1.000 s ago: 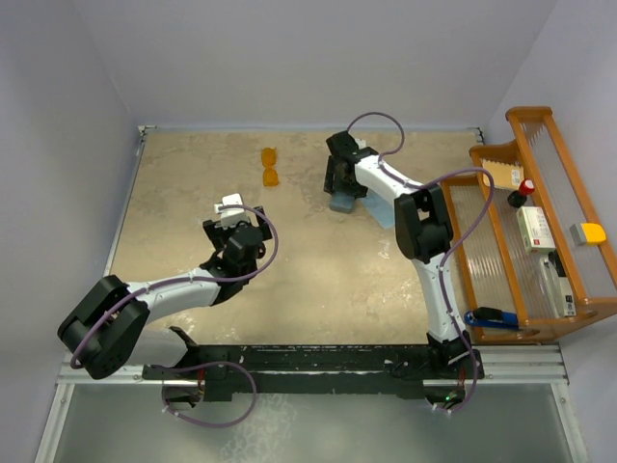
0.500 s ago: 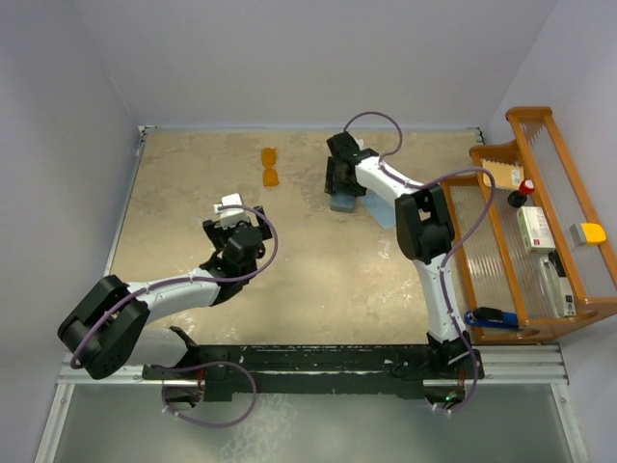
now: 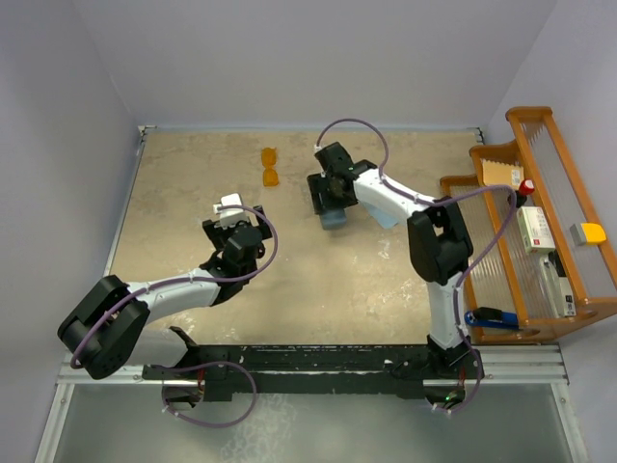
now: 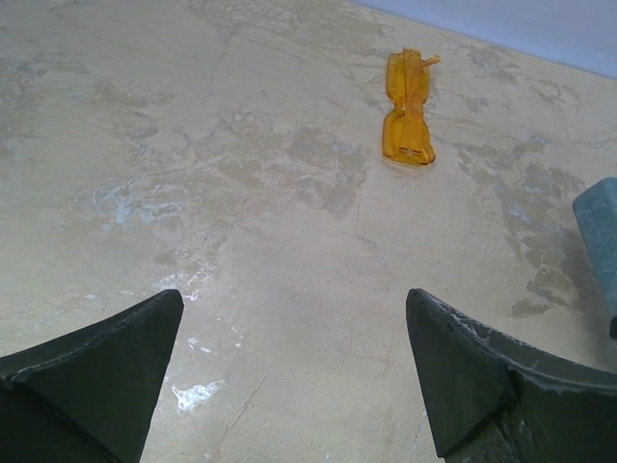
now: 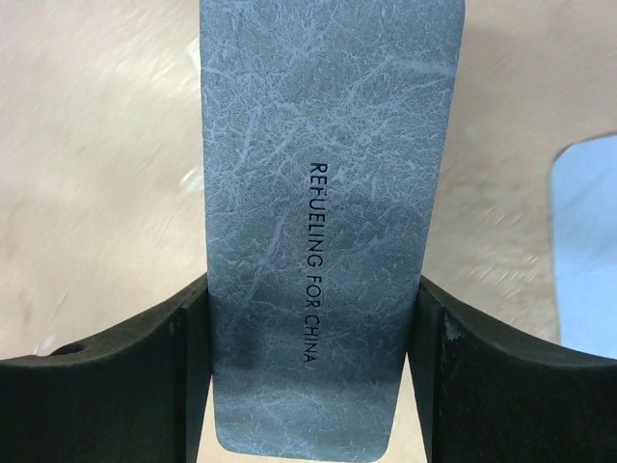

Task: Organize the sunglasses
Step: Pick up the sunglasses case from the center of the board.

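Note:
The orange sunglasses (image 3: 271, 166) lie folded on the table near the back wall; they also show in the left wrist view (image 4: 407, 109). My right gripper (image 3: 330, 193) is shut on the closed grey-blue case (image 5: 328, 193), its fingers (image 5: 145, 367) pressed on both long sides; the case's end sticks out below the gripper in the top view (image 3: 334, 219). The case sits right of the sunglasses. My left gripper (image 3: 231, 214) is open and empty, low over the table some way in front of the sunglasses, its fingertips (image 4: 145, 333) wide apart.
A pale blue cloth (image 3: 384, 214) lies on the table under the right arm, also at the right edge of the right wrist view (image 5: 586, 241). A wooden rack (image 3: 536, 231) with small items stands at the right side.
My right gripper has moved left and toward the front with the case, away from the blue cloth. The left arm and the sunglasses have not moved.

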You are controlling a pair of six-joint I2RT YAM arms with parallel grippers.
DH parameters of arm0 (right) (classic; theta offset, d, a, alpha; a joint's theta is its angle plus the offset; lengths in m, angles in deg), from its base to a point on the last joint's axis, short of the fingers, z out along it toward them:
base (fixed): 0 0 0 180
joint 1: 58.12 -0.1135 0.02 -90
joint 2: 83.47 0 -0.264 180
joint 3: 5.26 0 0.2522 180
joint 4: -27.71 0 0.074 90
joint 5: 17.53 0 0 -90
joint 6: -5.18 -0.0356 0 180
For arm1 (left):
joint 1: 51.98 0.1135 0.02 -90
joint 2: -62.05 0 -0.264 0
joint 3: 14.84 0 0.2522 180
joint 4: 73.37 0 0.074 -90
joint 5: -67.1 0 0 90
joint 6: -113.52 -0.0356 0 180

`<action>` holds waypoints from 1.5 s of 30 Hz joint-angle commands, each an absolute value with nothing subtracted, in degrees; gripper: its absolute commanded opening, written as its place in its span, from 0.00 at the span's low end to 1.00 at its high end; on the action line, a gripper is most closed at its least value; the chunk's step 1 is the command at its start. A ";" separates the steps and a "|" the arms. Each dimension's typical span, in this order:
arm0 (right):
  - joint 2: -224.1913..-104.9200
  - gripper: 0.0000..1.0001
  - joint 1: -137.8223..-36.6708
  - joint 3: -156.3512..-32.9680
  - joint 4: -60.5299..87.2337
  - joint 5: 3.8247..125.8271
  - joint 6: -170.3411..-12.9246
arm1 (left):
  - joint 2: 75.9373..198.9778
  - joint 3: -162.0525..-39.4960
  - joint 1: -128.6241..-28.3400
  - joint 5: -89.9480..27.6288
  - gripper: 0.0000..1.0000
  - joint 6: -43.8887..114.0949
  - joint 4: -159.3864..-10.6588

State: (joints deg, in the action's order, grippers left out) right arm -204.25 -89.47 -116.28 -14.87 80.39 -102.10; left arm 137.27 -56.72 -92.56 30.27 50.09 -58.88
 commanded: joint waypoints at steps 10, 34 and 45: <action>-189.52 0.00 -96.00 -98.07 -13.44 72.98 -97.11 | 135.40 -55.13 -92.28 31.59 0.96 50.78 -56.25; -191.23 0.27 -99.77 -89.25 -15.58 72.95 -95.29 | 134.90 -54.50 -91.00 30.61 0.96 51.40 -56.11; -193.86 0.54 -99.95 -88.95 -16.04 69.74 -93.91 | 135.17 -54.45 -90.71 30.15 0.96 51.58 -56.12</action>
